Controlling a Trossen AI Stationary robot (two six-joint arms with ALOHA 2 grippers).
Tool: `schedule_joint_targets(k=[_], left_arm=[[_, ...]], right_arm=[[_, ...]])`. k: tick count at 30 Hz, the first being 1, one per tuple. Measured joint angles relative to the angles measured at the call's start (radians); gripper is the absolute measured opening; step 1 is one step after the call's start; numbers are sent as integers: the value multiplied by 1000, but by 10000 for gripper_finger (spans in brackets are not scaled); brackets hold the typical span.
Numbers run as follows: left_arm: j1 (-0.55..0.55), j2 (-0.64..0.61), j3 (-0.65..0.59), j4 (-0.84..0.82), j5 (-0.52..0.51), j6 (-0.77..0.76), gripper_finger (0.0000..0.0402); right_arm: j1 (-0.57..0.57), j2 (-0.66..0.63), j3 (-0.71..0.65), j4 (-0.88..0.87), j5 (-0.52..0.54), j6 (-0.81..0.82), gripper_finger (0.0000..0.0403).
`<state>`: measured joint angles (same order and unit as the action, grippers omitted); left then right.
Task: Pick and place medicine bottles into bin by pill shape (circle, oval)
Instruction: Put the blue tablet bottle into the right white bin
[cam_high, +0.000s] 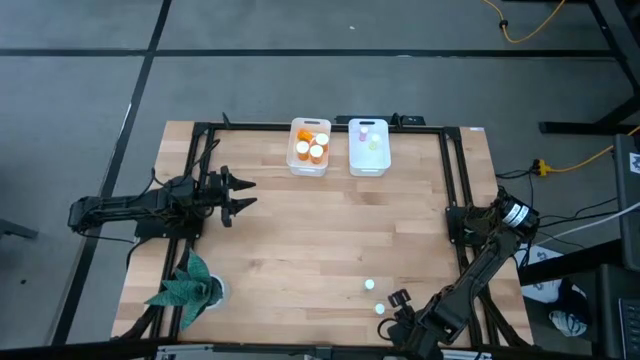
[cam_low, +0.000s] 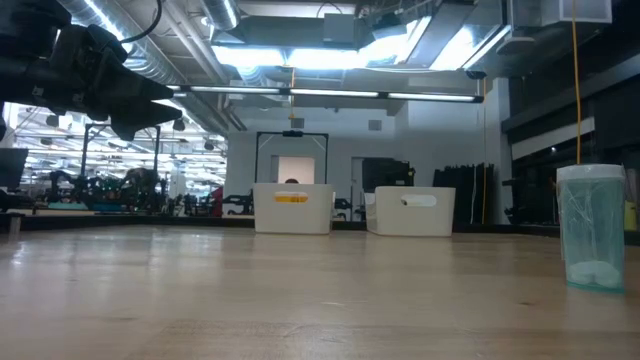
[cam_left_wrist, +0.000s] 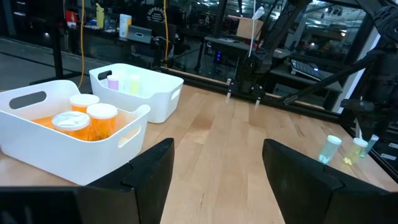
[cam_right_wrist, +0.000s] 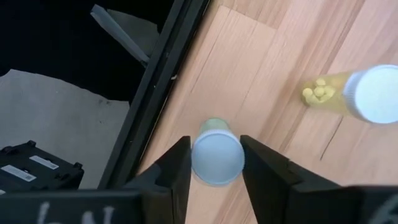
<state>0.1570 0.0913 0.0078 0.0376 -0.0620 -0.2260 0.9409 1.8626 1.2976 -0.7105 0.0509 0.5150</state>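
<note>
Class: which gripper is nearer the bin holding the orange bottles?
Left. The left gripper hovers just short of the orange-bottle bin; the right gripper is at the table's opposite edge, closed on a small bottle.

Two dark jointed arms, black flat-fingered hand (cam_right_wrist: 211, 165)

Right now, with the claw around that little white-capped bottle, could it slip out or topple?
Probably light: the small bottle looks mostly empty. Its smooth round cap could slip, though the right claw has a finger on each side. It stands upright and narrow, so a nudge might tip it and let it roll.
</note>
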Motion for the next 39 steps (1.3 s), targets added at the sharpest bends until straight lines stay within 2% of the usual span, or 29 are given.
schedule_joint_targets(k=[9, 15, 24, 27, 33, 39], left_arm=[[0, 0, 0, 0, 0, 0, 237], [0, 0, 0, 0, 0, 0, 237], [0, 0, 0, 0, 0, 0, 237], [0, 0, 0, 0, 0, 0, 237], [0, 0, 0, 0, 0, 0, 237], [0, 0, 0, 0, 0, 0, 237]], right_arm=[[0, -33, 0, -18, 19, 67, 125], [0, -98, 1, -112, 56, 239, 123], [-25, -233, 1, -304, 329, 427, 121], [-69, -290, 1, -329, 383, 444, 120], [-210, -369, 1, -340, 385, 416, 120], [-397, -401, 1, -341, 349, 202, 120]])
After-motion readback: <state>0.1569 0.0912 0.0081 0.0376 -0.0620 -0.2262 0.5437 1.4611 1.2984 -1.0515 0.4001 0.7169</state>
